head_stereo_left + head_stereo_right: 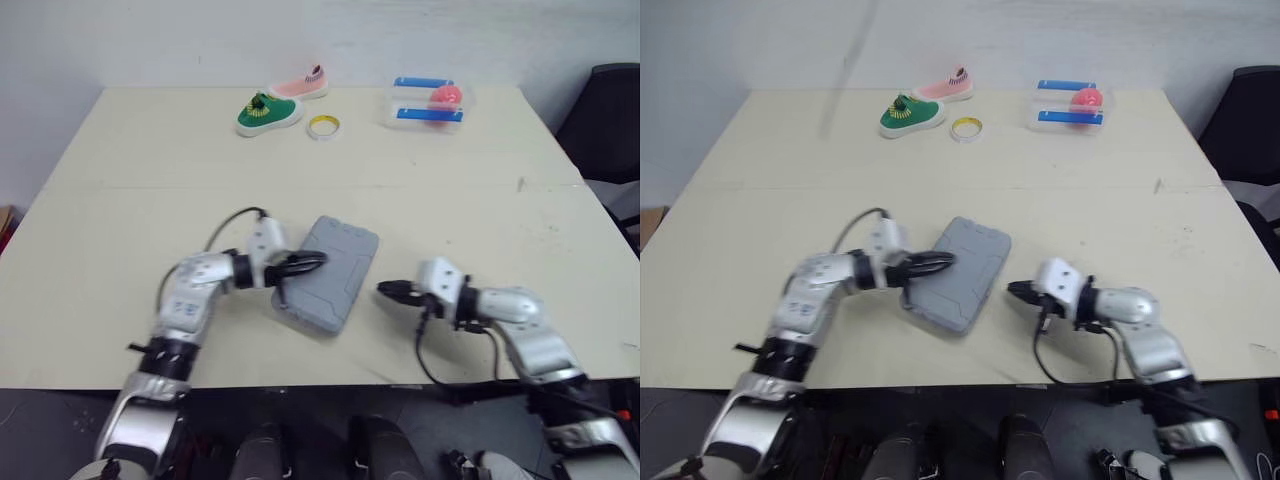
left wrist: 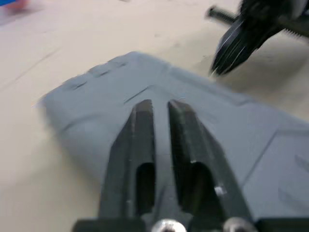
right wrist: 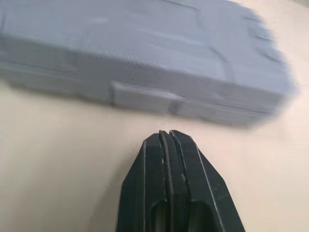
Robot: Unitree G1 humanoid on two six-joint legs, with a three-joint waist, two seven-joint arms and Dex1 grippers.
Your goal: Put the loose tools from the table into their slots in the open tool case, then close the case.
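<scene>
Beige table [image 1: 450,200] against a white wall.

Head views: grey ribbed plastic tool case [image 1: 335,265] lies flat near the front edge with its lid down, so the contents are hidden. Left end effector [image 1: 318,261] is over the lid at the case's left edge. Right end effector [image 1: 385,289] is low over the table, just beside the case's right edge and not touching it. At the far side are a green slip-on shoe [image 1: 268,113], a pink slip-on shoe [image 1: 300,86], a yellow tape roll [image 1: 323,126] and a clear plastic box [image 1: 395,103] with blue clips, holding a pink round object [image 1: 446,96].

Left wrist view: the two fingers are slightly parted with a narrow gap and nothing between them, sitting low over the lid.

Right wrist view: the fingers are pressed together and empty, aimed at the case's side wall, where a latch-like tab [image 3: 145,100] sits.

My read: loading looks done and we're in the closing step. The next move calls for pressing the lid down and seating that tab. I can't tell whether it's latched.
</scene>
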